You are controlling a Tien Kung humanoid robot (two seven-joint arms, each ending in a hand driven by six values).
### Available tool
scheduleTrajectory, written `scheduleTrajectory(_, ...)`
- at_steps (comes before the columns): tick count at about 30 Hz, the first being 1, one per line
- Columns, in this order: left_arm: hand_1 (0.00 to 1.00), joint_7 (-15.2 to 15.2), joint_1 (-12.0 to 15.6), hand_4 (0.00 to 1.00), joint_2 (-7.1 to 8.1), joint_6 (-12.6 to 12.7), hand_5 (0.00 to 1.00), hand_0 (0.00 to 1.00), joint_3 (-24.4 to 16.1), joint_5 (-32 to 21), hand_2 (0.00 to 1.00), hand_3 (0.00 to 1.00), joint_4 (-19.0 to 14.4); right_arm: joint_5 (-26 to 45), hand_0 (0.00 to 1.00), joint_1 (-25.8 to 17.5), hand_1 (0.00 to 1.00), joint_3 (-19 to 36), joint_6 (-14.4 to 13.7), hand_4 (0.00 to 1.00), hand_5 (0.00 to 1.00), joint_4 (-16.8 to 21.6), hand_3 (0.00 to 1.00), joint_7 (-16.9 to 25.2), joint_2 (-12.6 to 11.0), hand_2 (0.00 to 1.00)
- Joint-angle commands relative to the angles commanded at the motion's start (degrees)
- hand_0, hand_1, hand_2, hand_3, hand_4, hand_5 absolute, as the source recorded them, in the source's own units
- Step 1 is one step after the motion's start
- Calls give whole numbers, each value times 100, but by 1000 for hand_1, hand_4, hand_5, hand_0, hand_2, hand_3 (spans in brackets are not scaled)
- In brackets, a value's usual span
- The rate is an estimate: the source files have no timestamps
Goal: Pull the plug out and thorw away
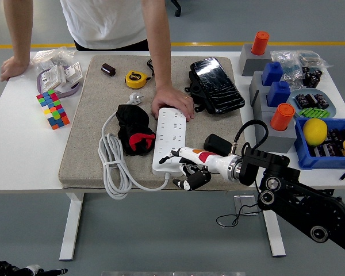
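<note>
**Right hand at the power strip's near end**

The right hand (187,165) lies at the near right corner of the white power strip (169,141), one finger stretched onto its edge, the others curled loosely below; it grips nothing. No plug shows in the sockets. A person's hand (171,102) presses on the strip's far end. A black and red glove (134,131) and the coiled white cable (112,164) lie left of it on the grey mat (92,115).
</note>
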Motion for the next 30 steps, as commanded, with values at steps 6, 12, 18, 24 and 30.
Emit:
scheduleTrajectory(6,664,17,-19,835,17,-8,704,531,-25,48,691,670,-5,-27,2,53,2,-55,77,655,2,-122,849,-51,3,122)
scheduleTrajectory(12,665,25,-25,835,21,-13,704,531,-36,69,691,670,-9,-81,2,71,2,-144,44,659,2,-298,850,-33,26,121)
scheduleTrajectory(18,664,30,-25,835,18,-18,704,530,-44,85,691,670,-11,-121,2,113,2,-152,0,661,2,-420,850,-11,77,121)
scheduleTrajectory(24,665,23,-20,836,13,-13,704,531,-32,63,691,670,-8,-148,2,164,2,-102,-29,668,2,-462,850,7,116,121)
scheduleTrajectory(30,665,32,-22,836,11,-19,703,530,-43,86,692,670,-6,-241,2,204,2,-90,-1,668,2,-692,850,8,144,121)
